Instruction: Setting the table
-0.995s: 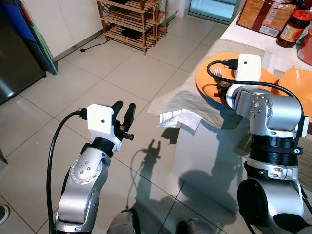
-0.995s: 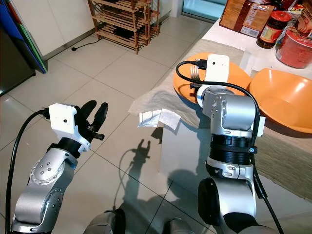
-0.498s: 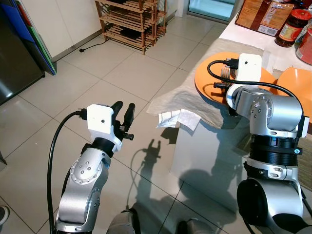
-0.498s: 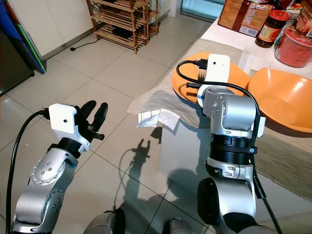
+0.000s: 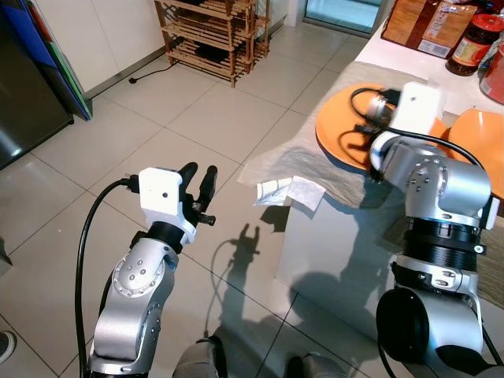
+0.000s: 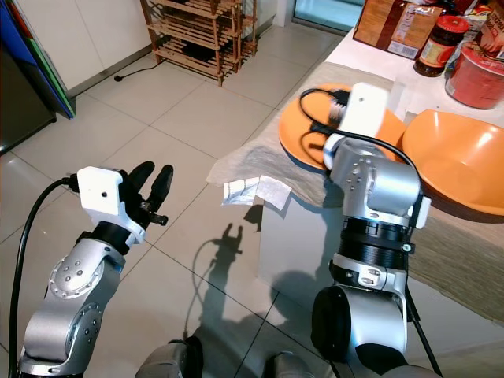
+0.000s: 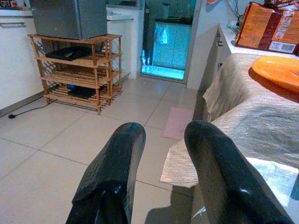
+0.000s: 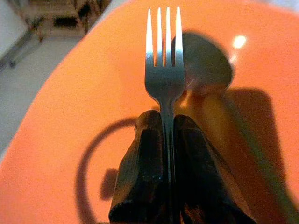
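The right gripper (image 8: pixel 166 140) reaches over a round flat orange plate (image 6: pixel 303 130) near the desk (image 5: pixel 378 59) edge, its jaws closed tight on the handle of a silver metal fork (image 8: pixel 162 70). The fork's 4 tines point forward above the plate surface, and a spoon (image 8: pixel 205 60) lies on the plate just beside them. The plate rests on a beige woven cloth (image 5: pixel 303 153) that drapes over the desk corner, with 2 small white labels (image 5: pixel 287 191) hanging from its edge. A deep orange bowl (image 6: pixel 461 157) stands just beside the plate on the same cloth. Farther back on the desk are a brown printed packet (image 6: pixel 394 27) and a red-lidded glass jar (image 6: pixel 438 43). The left gripper (image 5: pixel 198 185) hangs over the pale tiled floor (image 5: pixel 118 134), well apart from the desk, its jaws parted and holding nothing. A slatted wooden shelf rack (image 5: pixel 213 35) stands against the far wall
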